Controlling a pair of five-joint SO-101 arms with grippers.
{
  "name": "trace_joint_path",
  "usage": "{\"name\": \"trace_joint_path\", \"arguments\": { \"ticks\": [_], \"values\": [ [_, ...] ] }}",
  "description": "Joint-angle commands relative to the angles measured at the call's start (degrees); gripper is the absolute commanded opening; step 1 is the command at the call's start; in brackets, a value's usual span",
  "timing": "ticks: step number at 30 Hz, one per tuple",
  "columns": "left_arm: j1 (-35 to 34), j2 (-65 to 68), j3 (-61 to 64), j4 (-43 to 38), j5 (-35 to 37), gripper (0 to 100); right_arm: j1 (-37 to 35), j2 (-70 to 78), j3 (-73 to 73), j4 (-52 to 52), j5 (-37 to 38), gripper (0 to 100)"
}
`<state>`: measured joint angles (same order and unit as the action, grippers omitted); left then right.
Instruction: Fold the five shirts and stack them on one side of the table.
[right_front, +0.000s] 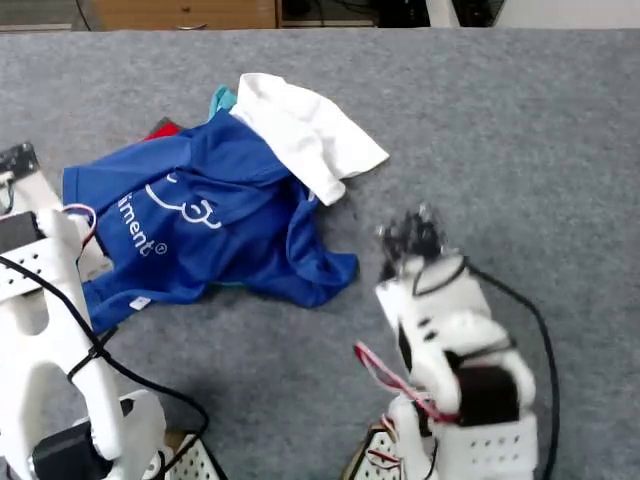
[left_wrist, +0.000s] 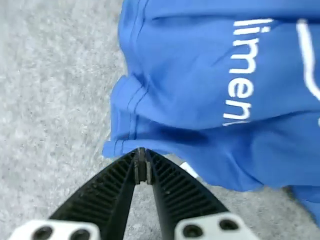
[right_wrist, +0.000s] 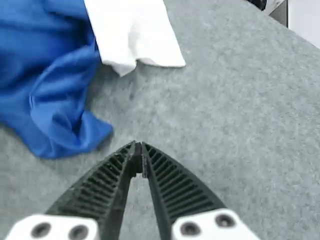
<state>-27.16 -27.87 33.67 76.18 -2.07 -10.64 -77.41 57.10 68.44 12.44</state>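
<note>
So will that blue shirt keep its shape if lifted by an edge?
Probably floppy: the blue shirt lies rumpled in soft folds, so it would likely droop. The white shirt overlaps it, so pulling may drag that along.

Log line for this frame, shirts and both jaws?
shirts: blue shirt crumpled, white shirt overlapping it | left jaws: shut at blue shirt's hem | right jaws: shut over bare table
</note>
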Motion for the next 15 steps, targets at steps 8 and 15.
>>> {"name": "trace_joint_path", "arguments": {
  "ticks": [8, 15],
  "values": [
    [-0.9, -1.7, 15.6, -14.7, 0.4, 2, -24.0, 36.2, -23.0, -1.2, -11.4, 1.8],
    [-0.9, -1.7, 18.1, -15.4, 0.4, 2, -24.7, 57.7, -34.7, -7.0, -8.8, 34.8]
  ]
}}
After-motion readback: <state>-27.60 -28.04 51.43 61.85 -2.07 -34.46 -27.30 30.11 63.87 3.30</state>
